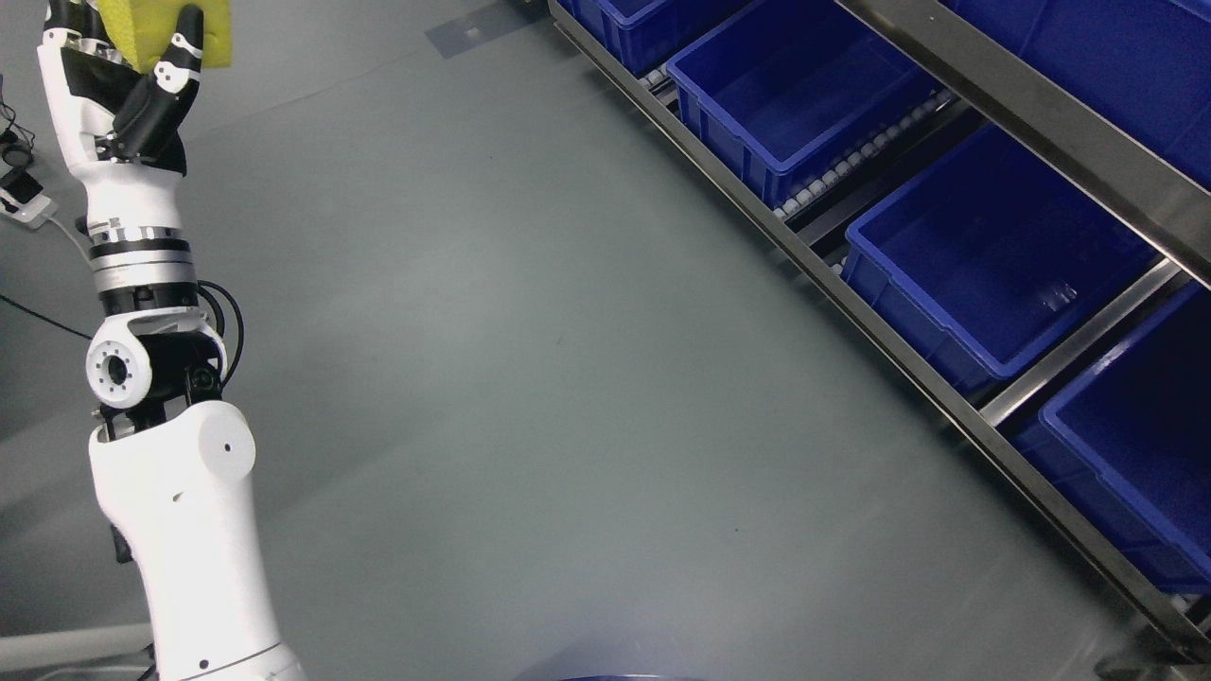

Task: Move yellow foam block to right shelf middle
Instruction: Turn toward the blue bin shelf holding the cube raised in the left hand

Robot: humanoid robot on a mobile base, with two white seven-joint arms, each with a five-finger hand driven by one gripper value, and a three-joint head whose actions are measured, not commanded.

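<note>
A: Floor (530, 378) is filling most of the head view, grey and bare. Shelf (1041, 123) is running down the right side, metal rails slanting, blue bins (984, 255) sitting on its roller tracks, all looking empty.

B: Arm status?

A: Left arm (180, 530) is rising from the lower left, forearm nearly upright. Left hand (118, 90) is sitting at the top left corner, fingers (166, 90) curling around the yellow foam block (166, 28). Block is being held aloft, partly cut off by the frame edge, well apart from the shelf. Right arm is not showing.

B: Risks from here?

A: Judging only from this frame: the block is sitting far from the target, so a long sweep across open floor is pending. Foam is compressing easily, so a loose pinch could be letting it slip mid-swing. Also, the rail above the middle bins is overhanging them; a high approach could be clipping that rail and knocking the block loose. Which tier counts as middle is looking ambiguous.
</note>
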